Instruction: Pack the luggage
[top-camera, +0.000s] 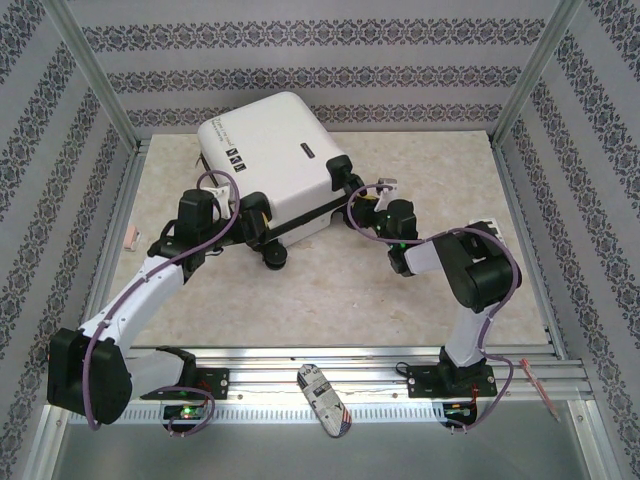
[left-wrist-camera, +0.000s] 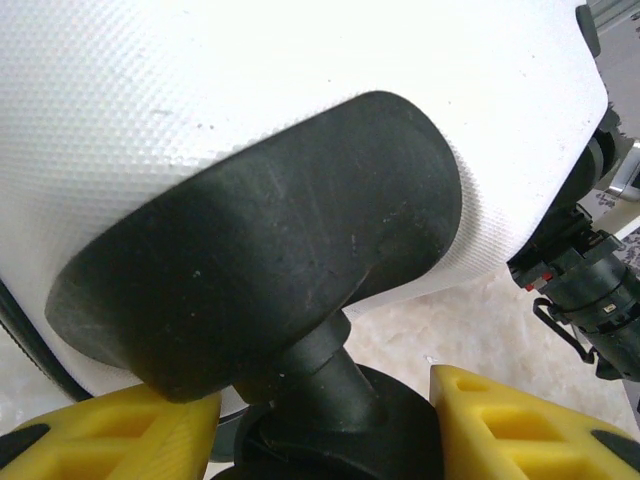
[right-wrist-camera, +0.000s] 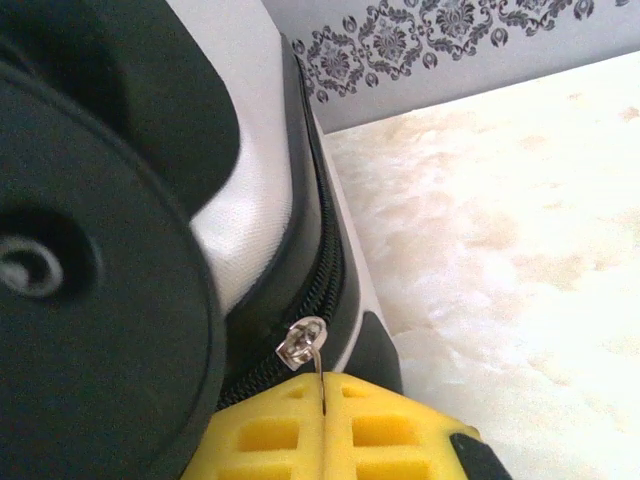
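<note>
The luggage (top-camera: 270, 150) is a white hard-shell case lying flat at the back of the table, its black zipper band (right-wrist-camera: 325, 270) running round the edge. At its near left corner my left gripper (top-camera: 250, 215) has its yellow fingers (left-wrist-camera: 500, 430) on either side of a black caster wheel (left-wrist-camera: 340, 430), pressed against it under the wheel housing (left-wrist-camera: 270, 250). At the near right corner my right gripper (top-camera: 372, 197) is shut on the thin metal zipper pull (right-wrist-camera: 303, 343), the tab pinched between the fingertips (right-wrist-camera: 350, 420). Another black wheel (right-wrist-camera: 90, 280) sits close on the left in the right wrist view.
A small patterned case (top-camera: 325, 398) lies on the near rail between the arm bases. A pink scrap (top-camera: 133, 237) rests by the left frame and a red stick (top-camera: 540, 390) by the right. Metal frame posts and patterned walls enclose the marbled table (top-camera: 330, 290).
</note>
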